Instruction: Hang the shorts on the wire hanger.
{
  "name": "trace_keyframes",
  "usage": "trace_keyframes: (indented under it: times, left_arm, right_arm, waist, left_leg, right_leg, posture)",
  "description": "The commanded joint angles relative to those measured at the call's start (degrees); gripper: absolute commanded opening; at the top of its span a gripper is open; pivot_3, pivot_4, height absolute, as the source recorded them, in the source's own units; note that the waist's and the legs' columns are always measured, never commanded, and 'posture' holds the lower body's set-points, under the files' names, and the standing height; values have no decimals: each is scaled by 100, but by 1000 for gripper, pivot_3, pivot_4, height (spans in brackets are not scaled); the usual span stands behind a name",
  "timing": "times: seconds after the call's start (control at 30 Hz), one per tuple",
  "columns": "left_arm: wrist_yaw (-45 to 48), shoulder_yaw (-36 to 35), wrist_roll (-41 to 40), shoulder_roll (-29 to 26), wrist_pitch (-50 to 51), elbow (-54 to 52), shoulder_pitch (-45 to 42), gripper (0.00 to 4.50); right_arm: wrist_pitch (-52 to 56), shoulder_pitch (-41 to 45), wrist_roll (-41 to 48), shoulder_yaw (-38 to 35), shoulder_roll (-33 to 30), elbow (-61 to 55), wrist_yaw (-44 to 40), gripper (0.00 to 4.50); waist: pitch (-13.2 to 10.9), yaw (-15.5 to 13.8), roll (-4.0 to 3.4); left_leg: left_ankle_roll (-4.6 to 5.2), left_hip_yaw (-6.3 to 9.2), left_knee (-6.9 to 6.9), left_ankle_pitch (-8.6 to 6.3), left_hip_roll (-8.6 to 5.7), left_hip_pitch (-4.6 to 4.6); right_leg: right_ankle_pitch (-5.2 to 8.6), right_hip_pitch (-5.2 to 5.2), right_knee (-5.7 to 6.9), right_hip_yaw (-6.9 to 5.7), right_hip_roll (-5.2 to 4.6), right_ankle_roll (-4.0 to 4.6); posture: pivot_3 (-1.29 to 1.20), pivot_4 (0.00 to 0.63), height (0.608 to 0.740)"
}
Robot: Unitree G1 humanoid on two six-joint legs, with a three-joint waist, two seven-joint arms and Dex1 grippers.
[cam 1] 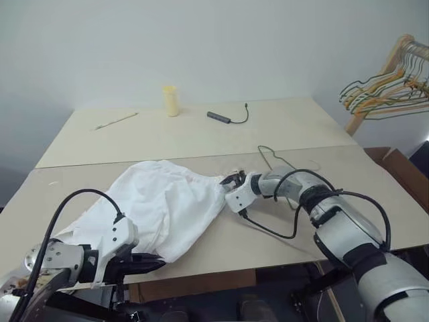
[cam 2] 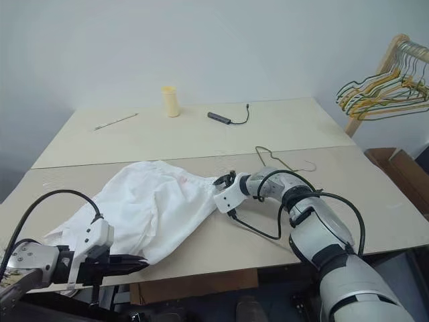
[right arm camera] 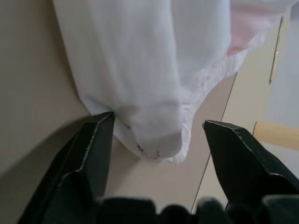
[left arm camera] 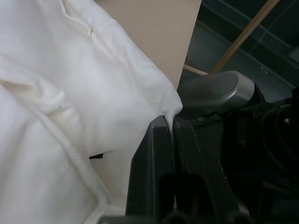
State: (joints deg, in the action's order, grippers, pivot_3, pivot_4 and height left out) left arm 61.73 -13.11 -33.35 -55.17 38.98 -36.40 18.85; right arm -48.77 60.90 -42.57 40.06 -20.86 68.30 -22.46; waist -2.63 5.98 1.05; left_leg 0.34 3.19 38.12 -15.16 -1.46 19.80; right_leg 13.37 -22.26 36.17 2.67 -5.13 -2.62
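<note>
The white shorts (cam 1: 164, 201) lie crumpled on the front table (cam 1: 375, 201), reaching from its front edge toward the middle. At that front edge my left gripper (cam 1: 157, 263) is shut on a corner of the fabric, and in the left wrist view the cloth is pinched between its fingertips (left arm camera: 161, 128). My right gripper (cam 1: 232, 180) is open at the other end of the shorts. Its fingers (right arm camera: 100, 135) straddle a hem (right arm camera: 154, 149) with small dark marks, not closed on it. The thin wire hanger (cam 1: 271, 157) lies flat on the table just behind my right wrist.
On the far table stand a yellow cup (cam 1: 171, 100), a black adapter with cable (cam 1: 224, 118) and a thin stick (cam 1: 116, 121). A wooden rack with bunched coloured hangers (cam 1: 392, 84) is at the right, with a cardboard box (cam 1: 402, 168) below it.
</note>
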Motion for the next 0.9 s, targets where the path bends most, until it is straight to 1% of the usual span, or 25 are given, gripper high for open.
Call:
trace_keyframes:
  times: [0.03, 0.13, 0.17, 0.2, 0.23, 0.3, 0.43, 0.5, 0.57, 0.63, 0.67, 0.77, 0.83, 0.9]
  left_arm:
    - [76, -246, 106, -150, -188, 207, -52, 0]
    - [135, -262, 226, -241, -327, 439, -82, 0]
    - [106, -198, 412, -279, -467, 594, -125, 0]
    - [56, -122, 584, -308, -579, 847, -246, 0]
    - [-35, -20, 771, -326, -668, 1192, -469, 0]
    - [-129, 134, 1010, -329, -790, 1642, -792, 0]
    - [-792, 1013, 2076, -81, -1096, 3028, -2230, 0]
    - [-1055, 1434, 2512, 188, -1232, 3768, -3044, 0]
    - [-1336, 1856, 2950, 624, -1440, 4630, -4068, 0]
    - [-1585, 2175, 3346, 1014, -1763, 5376, -4911, 0]
    - [-1642, 2257, 3464, 1117, -1887, 5618, -5140, 0]
    - [-1747, 2459, 3688, 1570, -2349, 6299, -5952, 0]
    - [-1659, 2489, 3724, 1705, -2527, 6454, -6176, 0]
    - [-1430, 2500, 3699, 1673, -2686, 6326, -6180, 0]
  right_arm:
    - [-124, 280, -129, 40, 48, 140, 285, 1864]
    - [-62, 343, -176, 43, 134, 260, 391, 813]
    - [-29, 373, -159, 15, 179, 286, 433, 460]
    - [30, 413, -156, -4, 230, 308, 495, 157]
    - [163, 469, -164, -18, 286, 346, 556, 25]
    - [326, 541, -217, 3, 341, 400, 675, 25]
    - [846, 727, -547, 191, 352, 542, 1190, 25]
    - [1128, 785, -538, 140, 326, 620, 1317, 25]
    - [1437, 839, -558, 99, 185, 684, 1451, 25]
    - [1631, 850, -506, 20, 2, 716, 1496, 25]
    - [1672, 847, -471, -10, -48, 720, 1483, 25]
    - [1712, 738, -312, -184, -452, 653, 1354, 25]
    - [1589, 620, -153, -331, -664, 545, 1151, 25]
    - [1298, 382, 206, -588, -882, 289, 731, 25]
  waist:
    - [0, 12, -1]
    - [0, 65, -1]
    - [0, 86, -1]
    - [-1, 104, -2]
    - [-1, 107, -2]
    - [-1, 119, -3]
    - [-3, 94, -6]
    - [-2, 106, -4]
    - [1, 92, 2]
    - [5, 94, 7]
    - [6, 112, 9]
    - [9, 184, 13]
    - [9, 269, 12]
    - [9, 421, 13]
  left_leg:
    - [0, 0, -2, 0, 1, -1]
    - [0, 0, -11, 0, 3, -4]
    - [-1, 0, -15, 0, 4, -5]
    - [-1, 1, -16, 0, 6, -6]
    - [-1, 1, -18, 1, 5, -7]
    - [-11, 4, -22, 7, 5, -15]
    - [-18, 8, -29, 11, 5, -31]
    - [-24, 10, -30, 14, 4, -32]
    - [-27, 12, -31, 16, -4, -31]
    - [-37, 21, -29, 22, -17, -10]
    - [-40, 22, -29, 24, -23, 2]
    - [-47, 20, -26, 29, -40, 58]
    - [-50, 20, -25, 31, -43, 80]
    - [-47, 21, -26, 29, -42, 87]
  right_leg:
    - [1, 0, 2, 0, 1, 2]
    - [3, -2, 2, 0, 4, 6]
    - [4, -2, 2, 0, 5, 7]
    - [5, -2, 2, 0, 6, 8]
    - [5, -2, 2, 0, 6, 9]
    - [5, -1, 10, 0, 8, 12]
    - [3, 6, 11, 1, 13, 16]
    - [2, 4, 14, 0, 12, 16]
    - [0, 6, 20, -4, 4, 13]
    - [-4, -10, 32, -10, -10, 8]
    - [-4, -25, 36, -9, -15, 7]
    - [-11, -81, 50, 1, -31, -5]
    - [-13, -97, 51, 1, -37, -9]
    - [-13, -98, 51, 2, -38, -12]
  posture:
    - [-14, 0, 740]
    - [-17, 0, 740]
    - [-18, 0, 740]
    - [-22, 0, 740]
    - [-24, 0, 740]
    - [-24, 0, 740]
    - [-36, 0, 740]
    - [-45, 0, 740]
    - [-61, 0, 740]
    - [-77, 0, 740]
    - [-89, 0, 740]
    - [-107, 0, 740]
    - [-121, 0, 740]
    - [-148, 0, 740]
